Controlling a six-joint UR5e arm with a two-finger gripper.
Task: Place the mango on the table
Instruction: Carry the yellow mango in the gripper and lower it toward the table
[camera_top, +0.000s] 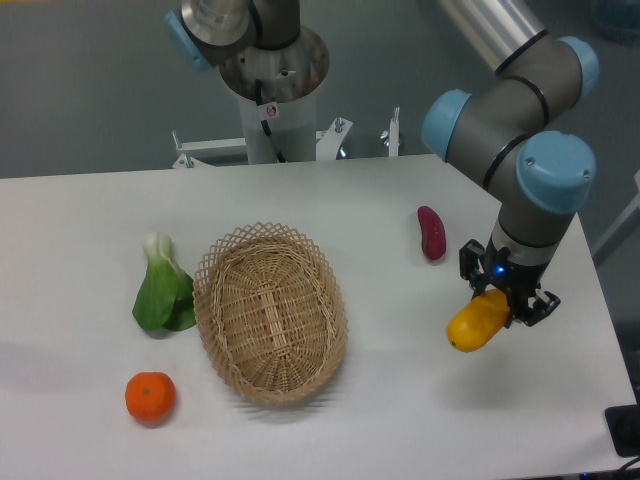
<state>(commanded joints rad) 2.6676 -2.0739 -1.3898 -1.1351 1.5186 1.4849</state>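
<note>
Yellow mango (473, 327) hangs pinched in the downward-pointing gripper (503, 300) over the table (400, 400).

The grey arm with blue joint caps (520, 150) points downward; its black two-finger gripper (503, 296) is closed around the smooth yellow-orange mango (476, 323).

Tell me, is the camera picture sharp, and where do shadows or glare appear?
In the camera view the focus is sharp and the lighting soft; the basket and tangerine cast faint shadows on the table, the mango in the gripper shows a small highlight, and the white tabletop looks bright without harsh glare.
</note>
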